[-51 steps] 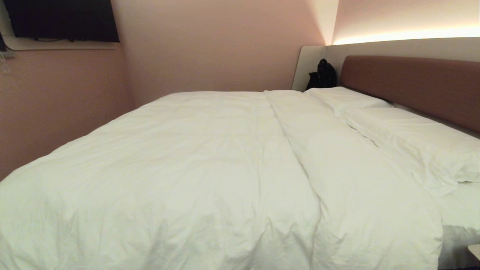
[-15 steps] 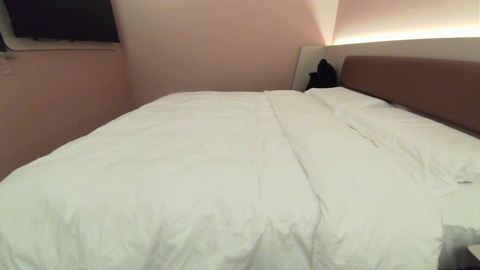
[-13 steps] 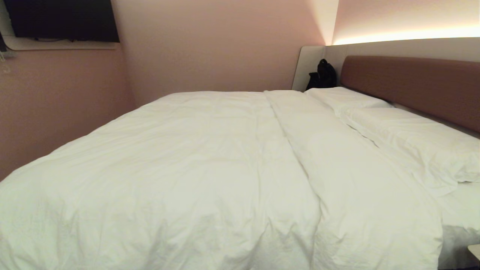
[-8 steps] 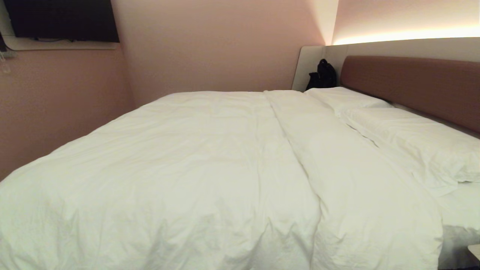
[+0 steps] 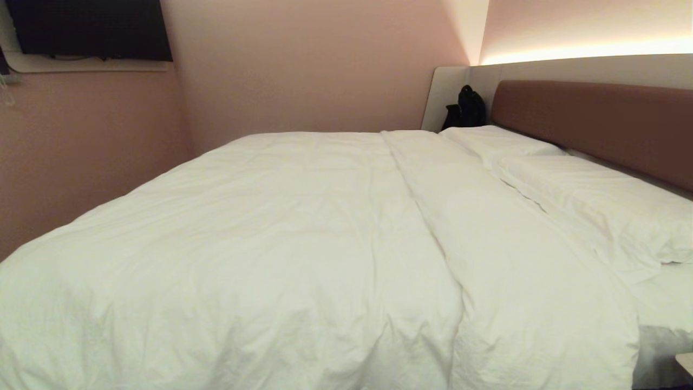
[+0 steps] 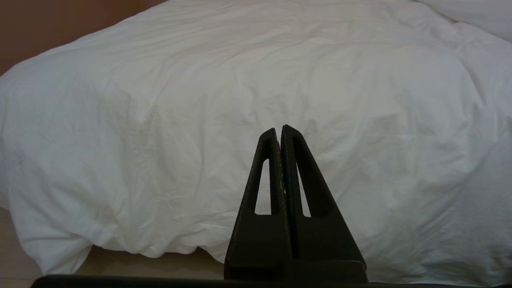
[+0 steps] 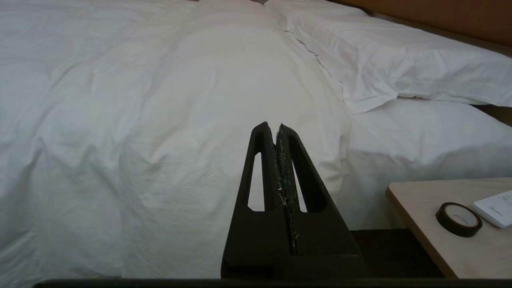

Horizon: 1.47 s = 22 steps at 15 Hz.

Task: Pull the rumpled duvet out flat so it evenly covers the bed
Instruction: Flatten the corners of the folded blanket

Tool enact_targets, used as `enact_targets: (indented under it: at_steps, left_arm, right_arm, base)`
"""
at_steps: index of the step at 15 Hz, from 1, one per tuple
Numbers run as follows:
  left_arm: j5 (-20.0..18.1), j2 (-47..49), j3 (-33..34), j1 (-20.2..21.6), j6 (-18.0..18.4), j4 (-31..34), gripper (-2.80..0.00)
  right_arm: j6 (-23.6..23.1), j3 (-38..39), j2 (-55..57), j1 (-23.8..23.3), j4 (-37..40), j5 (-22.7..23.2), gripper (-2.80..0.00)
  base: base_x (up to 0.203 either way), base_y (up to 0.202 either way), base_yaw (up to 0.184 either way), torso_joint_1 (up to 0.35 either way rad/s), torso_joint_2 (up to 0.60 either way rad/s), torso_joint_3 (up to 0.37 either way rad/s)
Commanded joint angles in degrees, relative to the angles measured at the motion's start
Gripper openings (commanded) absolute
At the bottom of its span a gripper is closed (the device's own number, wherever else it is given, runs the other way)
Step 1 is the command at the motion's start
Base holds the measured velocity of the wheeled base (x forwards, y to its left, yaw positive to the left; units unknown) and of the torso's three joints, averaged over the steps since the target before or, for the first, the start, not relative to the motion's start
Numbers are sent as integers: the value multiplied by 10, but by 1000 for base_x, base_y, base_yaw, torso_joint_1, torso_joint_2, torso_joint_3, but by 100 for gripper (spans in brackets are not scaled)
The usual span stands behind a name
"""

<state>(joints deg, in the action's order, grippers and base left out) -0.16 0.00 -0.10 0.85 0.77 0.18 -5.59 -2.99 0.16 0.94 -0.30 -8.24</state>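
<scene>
The bed (image 5: 663, 303) fills the room from the robot's side to the far pink wall, its brown headboard (image 5: 595, 124) on the right. The duvet (image 5: 281, 244) lies spread over nearly the whole mattress, its long axis running left to right across the view (square to the headboard), with a crosswise ridge right of centre and soft wrinkles at the near edge. Its right border stops beside the two pillows (image 5: 584, 200), which lie in a row along the headboard, leaving a strip of sheeted mattress bare at the near right corner.

The head view shows neither arm. It alone shows the dark screen (image 5: 89, 30) high on the left wall and a black bag (image 5: 464, 108) in the far corner by the headboard.

The left wrist view alone shows the duvet's near left part draping over the bed's side almost to the pale floor (image 6: 16, 264). The left gripper (image 6: 279, 130) hangs in front of that drape, apart from it, its two fingers pressed together and holding nothing.

The right wrist view shows a light wooden tabletop (image 7: 452, 248) beside the bed, carrying a dark tape roll (image 7: 458, 218) and a white remote (image 7: 496, 208). The right gripper (image 7: 276, 127) is likewise closed tight and empty, pointing at the duvet's near right part.
</scene>
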Motion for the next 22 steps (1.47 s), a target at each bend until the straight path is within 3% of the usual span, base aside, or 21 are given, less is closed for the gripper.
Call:
enact_targets:
  at_steps: [1, 9, 16, 22]
  left_arm:
    - [0, 0, 0, 0, 0, 0, -280]
    - [0, 0, 0, 0, 0, -1, -280]
    - [0, 0, 0, 0, 0, 0, -280]
    - [0, 0, 0, 0, 0, 0, -280]
  right_arm:
    - [2, 4, 0, 0, 1, 0, -280]
    - [-2, 6, -1, 0, 1, 24, -280]
    - [7, 22, -1, 0, 4, 90, -280]
    - [37, 30, -2, 0, 3, 92, -280]
  base:
    - [0, 0, 0, 0, 0, 0]
    - [0, 0, 0, 0, 0, 0]
    - [0, 0, 0, 0, 0, 0]
    - [0, 0, 0, 0, 0, 0]
